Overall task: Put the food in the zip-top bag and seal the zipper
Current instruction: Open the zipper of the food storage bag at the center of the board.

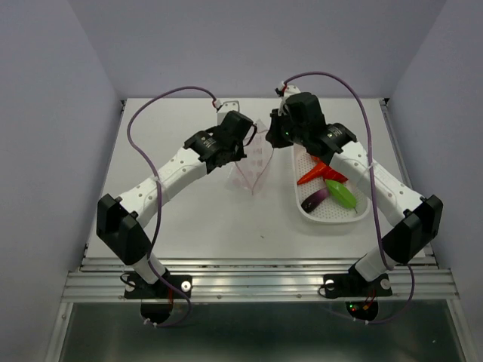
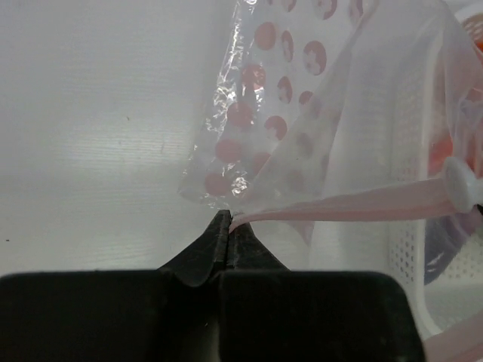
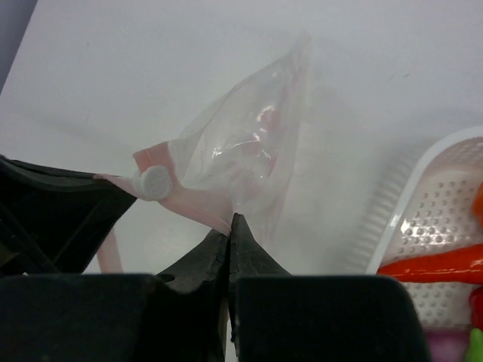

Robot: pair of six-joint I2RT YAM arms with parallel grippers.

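The clear zip-top bag (image 1: 252, 170) with pink dots hangs lifted between both grippers above the table. My left gripper (image 1: 243, 142) is shut on one end of the pink zipper strip (image 2: 339, 209), jaws pressed together at the strip (image 2: 229, 219). The white slider tab (image 2: 459, 184) sits further along the strip. My right gripper (image 1: 276, 134) is shut on the strip's other lip (image 3: 231, 222), just past the slider (image 3: 153, 182). The food lies in the white basket (image 1: 306, 205): a red-orange carrot (image 1: 312, 176), a purple eggplant (image 1: 315, 200) and a green pod (image 1: 343, 195). The bag (image 3: 249, 143) looks empty.
The white perforated basket (image 3: 419, 204) stands right of the bag, close under my right arm; it shows through the bag in the left wrist view (image 2: 411, 256). Grey walls close the table at the back and both sides.
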